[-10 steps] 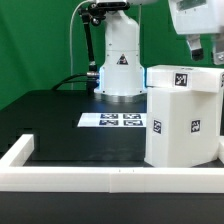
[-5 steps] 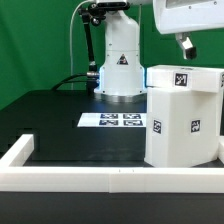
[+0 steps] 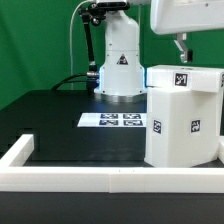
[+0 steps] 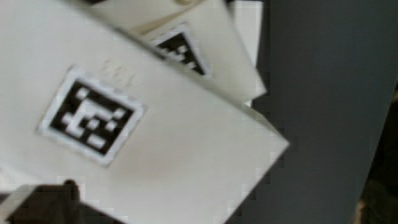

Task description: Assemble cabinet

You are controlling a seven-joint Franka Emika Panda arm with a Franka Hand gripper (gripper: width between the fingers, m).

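Black surface, edged near and along the exterior view's left by a low white border frame. Cabinet upright at the exterior view's right, close behind the near frame, marker tags on top and sides. Marker board flat just beside it, toward the robot base. End effector above the cabinet's top; released.

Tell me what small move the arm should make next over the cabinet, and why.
Probably a slow, straight descent. The gripper hangs just above the cabinet, apart from its top, and the wrist view shows the tagged top panel close below. The jaws are open.
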